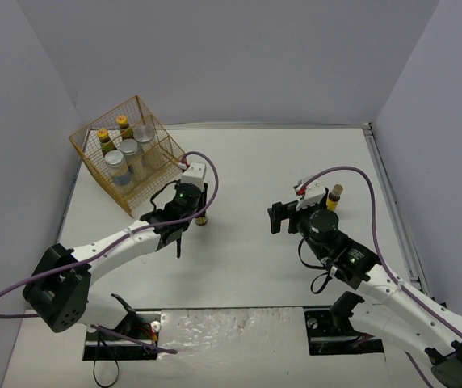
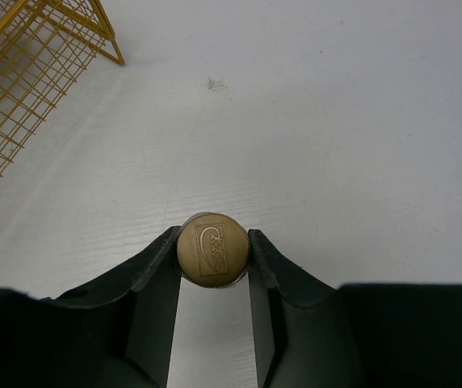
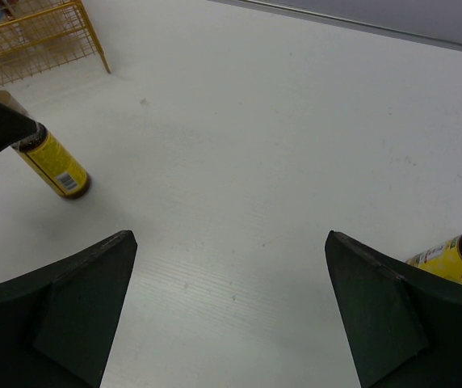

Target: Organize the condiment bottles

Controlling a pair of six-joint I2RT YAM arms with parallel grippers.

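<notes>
Here the left gripper (image 2: 212, 239) is closed on a slim dark bottle (image 2: 212, 252), its two black fingers (image 2: 154, 283) pressing either side of the round gold cap. The bottle stands on the white table (image 1: 247, 267), just in front of the yellow wire basket (image 1: 160, 184) at the far left. From the right wrist view the same bottle shows its yellow label, with its base on the table and a dark finger over its top. The basket holds two more slim bottles with yellow caps, one (image 1: 102, 137) beside the other (image 1: 123, 125) along the back. It also holds three squat jars with grey lids in a row nearer the front: a first jar (image 1: 116, 162), a second jar (image 1: 129, 149) and a third jar (image 1: 144, 136). The right gripper (image 3: 229, 242) hangs over the middle of the table with its jaws spread wide and nothing between them. A fourth slim bottle (image 1: 335, 196) sits on the table just beyond the right arm's wrist, apart from the fingers. From the right wrist view only part of it shows at the frame's edge, and I cannot tell there whether it stands or leans.
</notes>
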